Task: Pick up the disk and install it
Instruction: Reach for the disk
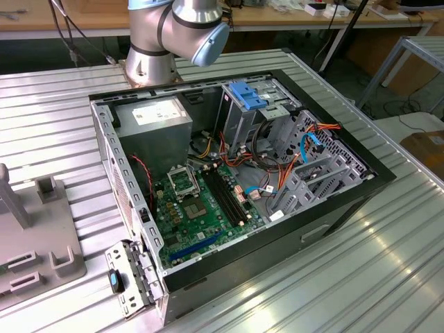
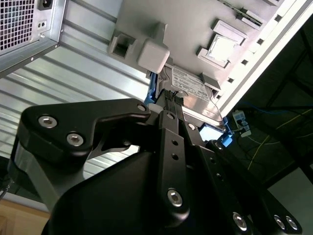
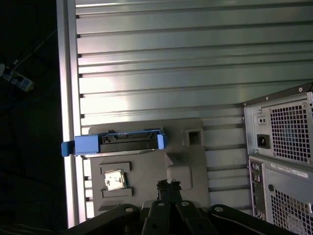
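The disk (image 3: 115, 142) lies on a grey fixture plate (image 3: 190, 161) near the table's edge, with blue rails along its edges. In the second wrist view the disk (image 2: 191, 83) shows a white label on its grey face. In the first wrist view my gripper (image 3: 168, 185) hangs above the fixture, off to one side of the disk and not touching it. Its thin fingertips (image 2: 169, 100) stand together with nothing between them.
The open computer case (image 1: 243, 173) lies on the slatted metal table (image 1: 388, 263), with a blue-topped drive cage (image 1: 246, 94) inside and a grey box (image 1: 154, 118) beside it. The case's vented rear (image 3: 281, 132) stands close to the fixture. A small chip (image 3: 115, 180) sits in a fixture pocket.
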Robot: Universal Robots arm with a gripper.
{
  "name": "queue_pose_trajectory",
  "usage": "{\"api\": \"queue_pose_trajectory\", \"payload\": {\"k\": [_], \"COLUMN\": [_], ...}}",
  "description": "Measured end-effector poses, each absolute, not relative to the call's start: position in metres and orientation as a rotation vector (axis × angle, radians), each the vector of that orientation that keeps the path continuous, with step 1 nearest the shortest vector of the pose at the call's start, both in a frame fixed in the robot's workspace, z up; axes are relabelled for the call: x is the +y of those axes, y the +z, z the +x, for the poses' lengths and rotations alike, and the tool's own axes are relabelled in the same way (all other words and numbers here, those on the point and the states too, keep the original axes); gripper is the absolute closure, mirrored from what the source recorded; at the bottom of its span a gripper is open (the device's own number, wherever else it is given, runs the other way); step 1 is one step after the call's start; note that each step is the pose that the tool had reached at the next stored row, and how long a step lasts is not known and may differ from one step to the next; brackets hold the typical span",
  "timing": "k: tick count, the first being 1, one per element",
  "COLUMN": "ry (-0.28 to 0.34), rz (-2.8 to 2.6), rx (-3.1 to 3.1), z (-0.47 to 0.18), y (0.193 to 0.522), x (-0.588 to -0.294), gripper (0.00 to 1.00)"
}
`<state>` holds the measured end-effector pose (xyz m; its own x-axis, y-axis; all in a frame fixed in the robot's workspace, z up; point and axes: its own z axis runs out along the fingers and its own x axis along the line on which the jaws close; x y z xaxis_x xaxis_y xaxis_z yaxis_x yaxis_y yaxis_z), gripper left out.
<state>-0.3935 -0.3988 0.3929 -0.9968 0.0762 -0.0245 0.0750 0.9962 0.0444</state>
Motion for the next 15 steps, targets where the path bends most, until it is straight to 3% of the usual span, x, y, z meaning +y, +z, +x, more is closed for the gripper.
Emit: {"api": "queue_pose_trajectory", "payload": {"k": [15], "ry": [0.068], "rz": [0.118], "rx": [3.112], "z": [-0.419], "y": [0.39], "x": [-0.388], "gripper": [0.89]}}
